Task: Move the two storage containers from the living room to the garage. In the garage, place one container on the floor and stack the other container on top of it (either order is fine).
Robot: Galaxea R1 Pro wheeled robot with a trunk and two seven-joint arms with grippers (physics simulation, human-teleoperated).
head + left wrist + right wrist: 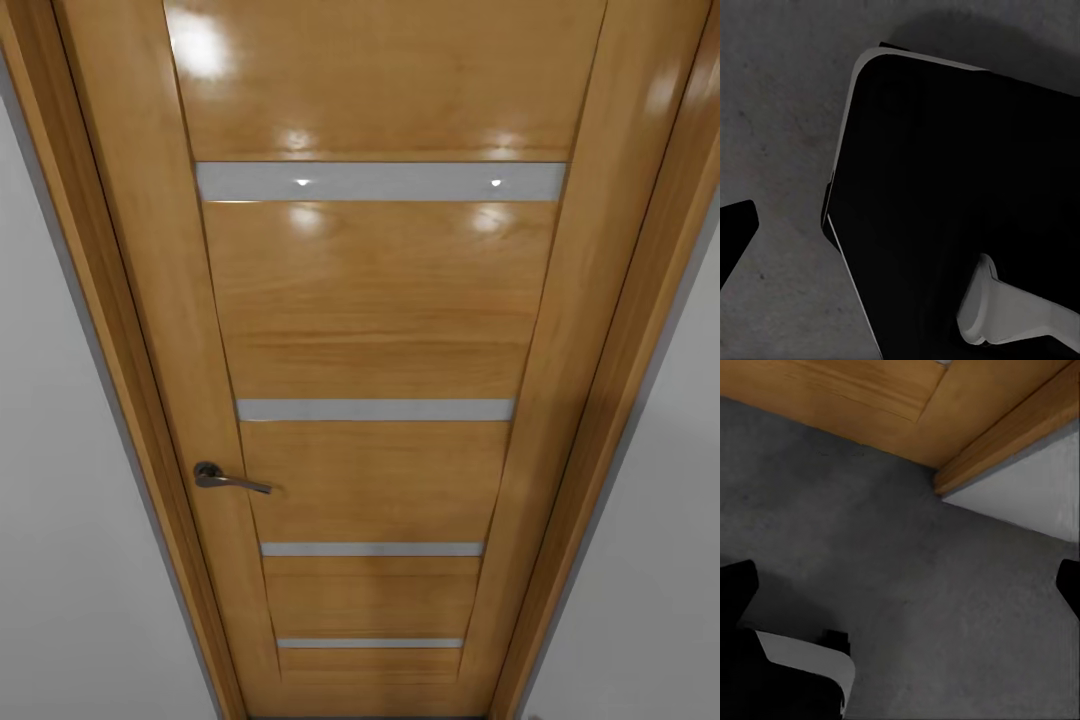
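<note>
My right gripper (900, 581) points down, its two dark fingertips (735, 585) spread wide at opposite edges of the wrist view with nothing between them. On the left wrist, one dark fingertip (735, 229) shows (its partner is lost against the black at the right edge), above my black base (945, 195).

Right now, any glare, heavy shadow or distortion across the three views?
Head view: bright ceiling-light glare on the glossy wooden door, strong perspective taper downward. Left wrist view: a dark robot part nearly black, soft shadow on the concrete floor. Right wrist view: evenly lit, mildly soft.
</note>
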